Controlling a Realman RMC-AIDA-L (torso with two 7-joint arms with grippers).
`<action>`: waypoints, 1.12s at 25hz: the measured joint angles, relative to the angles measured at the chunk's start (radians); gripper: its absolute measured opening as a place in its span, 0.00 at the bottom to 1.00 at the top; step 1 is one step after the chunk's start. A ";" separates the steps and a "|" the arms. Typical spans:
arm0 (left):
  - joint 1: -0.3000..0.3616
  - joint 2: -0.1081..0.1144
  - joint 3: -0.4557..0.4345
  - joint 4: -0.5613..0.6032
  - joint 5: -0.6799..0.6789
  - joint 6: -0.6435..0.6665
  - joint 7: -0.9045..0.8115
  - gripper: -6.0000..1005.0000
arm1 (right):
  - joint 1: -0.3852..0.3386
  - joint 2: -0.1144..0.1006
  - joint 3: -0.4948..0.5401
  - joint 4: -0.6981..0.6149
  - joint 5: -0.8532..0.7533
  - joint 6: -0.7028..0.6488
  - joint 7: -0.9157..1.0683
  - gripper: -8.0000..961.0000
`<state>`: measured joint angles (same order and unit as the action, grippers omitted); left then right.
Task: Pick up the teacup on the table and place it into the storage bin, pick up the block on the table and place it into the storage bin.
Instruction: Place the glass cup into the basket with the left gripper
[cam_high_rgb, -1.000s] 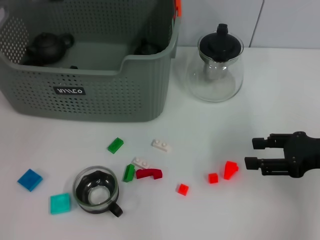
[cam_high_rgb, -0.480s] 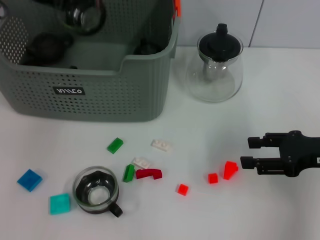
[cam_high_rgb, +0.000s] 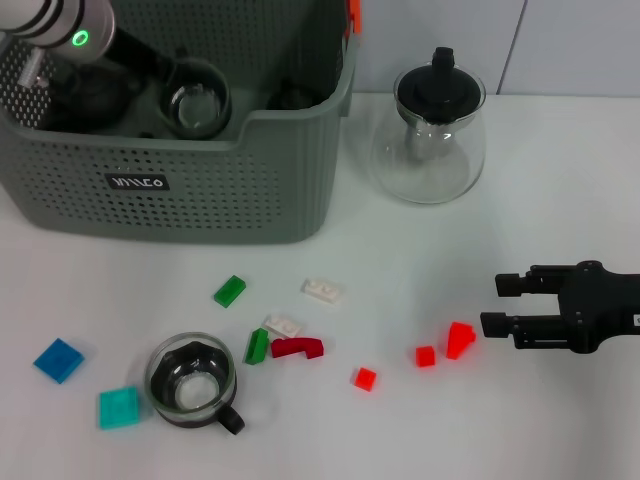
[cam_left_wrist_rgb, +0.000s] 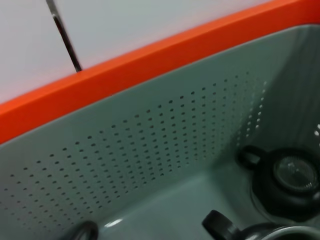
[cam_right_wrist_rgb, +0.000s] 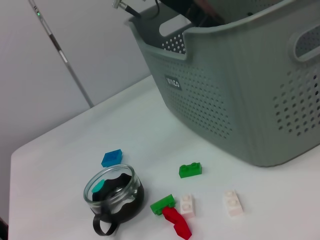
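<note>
My left gripper (cam_high_rgb: 165, 80) reaches down into the grey-green storage bin (cam_high_rgb: 290, 130) from the upper left, shut on a glass teacup (cam_high_rgb: 197, 105) that hangs inside the bin. A second glass teacup (cam_high_rgb: 192, 383) with a dark handle stands on the table near the front left, also seen as the teacup (cam_right_wrist_rgb: 114, 192) in the right wrist view. Several small blocks lie scattered in front of the bin. My right gripper (cam_high_rgb: 490, 304) hovers open at the right, just beside a red block (cam_high_rgb: 460, 340) and a smaller red block (cam_high_rgb: 426, 355).
A clear glass teapot (cam_high_rgb: 432, 135) with a black lid stands right of the bin. A dark upturned teacup sits inside the bin (cam_left_wrist_rgb: 150, 145). Green, white, dark red, blue and teal blocks lie around the table teacup.
My left arm has come down into the bin carrying the glass teacup, from above the rim to lower and rightward. The right gripper edged left toward the red blocks, then held still.
</note>
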<state>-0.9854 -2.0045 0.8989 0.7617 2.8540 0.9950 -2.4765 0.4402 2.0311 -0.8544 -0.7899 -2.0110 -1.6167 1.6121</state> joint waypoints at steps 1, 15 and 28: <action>0.003 -0.001 -0.002 0.009 -0.002 0.002 -0.005 0.15 | 0.000 0.000 0.000 0.000 0.000 0.000 0.000 0.77; 0.306 0.011 -0.390 0.229 -0.947 0.568 0.441 0.39 | -0.005 0.001 0.000 0.001 0.000 0.000 0.000 0.77; 0.520 -0.039 -0.354 0.448 -0.795 1.038 0.685 0.63 | 0.006 -0.003 0.000 0.007 0.000 0.000 0.007 0.77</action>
<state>-0.4655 -2.0433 0.5451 1.2092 2.0589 2.0331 -1.7918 0.4462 2.0284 -0.8544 -0.7825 -2.0108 -1.6167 1.6190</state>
